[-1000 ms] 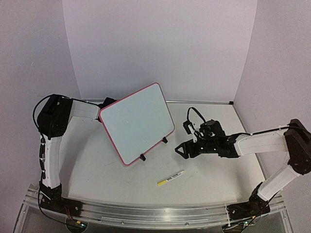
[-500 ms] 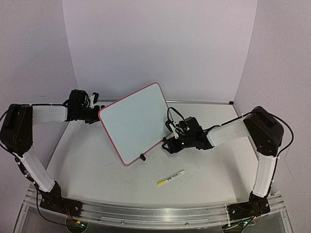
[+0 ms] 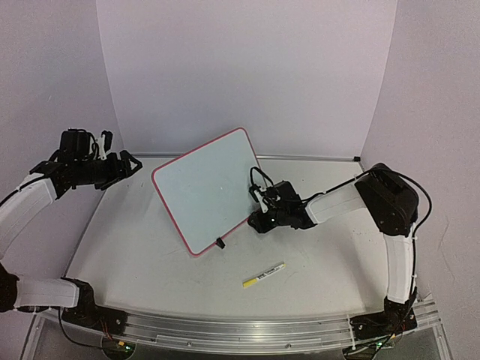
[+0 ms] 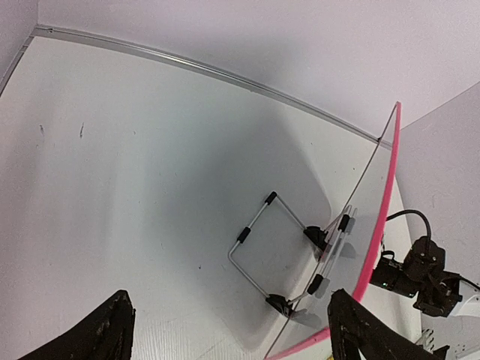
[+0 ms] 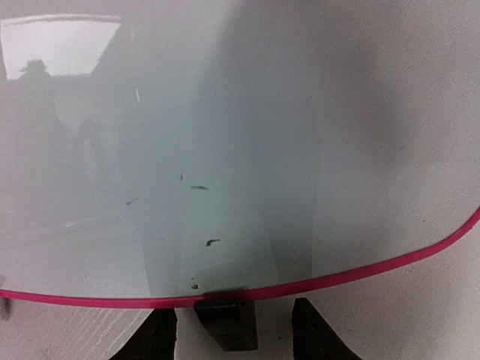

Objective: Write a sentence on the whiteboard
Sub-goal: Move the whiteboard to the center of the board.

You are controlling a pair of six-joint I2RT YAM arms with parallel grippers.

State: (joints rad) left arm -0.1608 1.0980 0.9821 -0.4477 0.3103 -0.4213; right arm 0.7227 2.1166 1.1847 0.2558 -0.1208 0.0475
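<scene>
The whiteboard, white with a thin red frame, stands tilted on the table's middle. No yellow-green sentence shows on it, only a few dark specks. My right gripper is open at the board's lower right edge. In the right wrist view its fingertips stand on either side of a black clip foot without touching it. My left gripper is open and empty, left of the board and clear of it. The left wrist view shows the board's back and its wire stand.
A yellow marker lies on the table in front of the board, toward the near edge. A second clip foot sits at the board's lower corner. A metal rail runs along the back wall.
My left gripper has pulled back left, away from the board's left edge. My right gripper has moved left up to the board's lower right edge. The board and marker have stayed put.
</scene>
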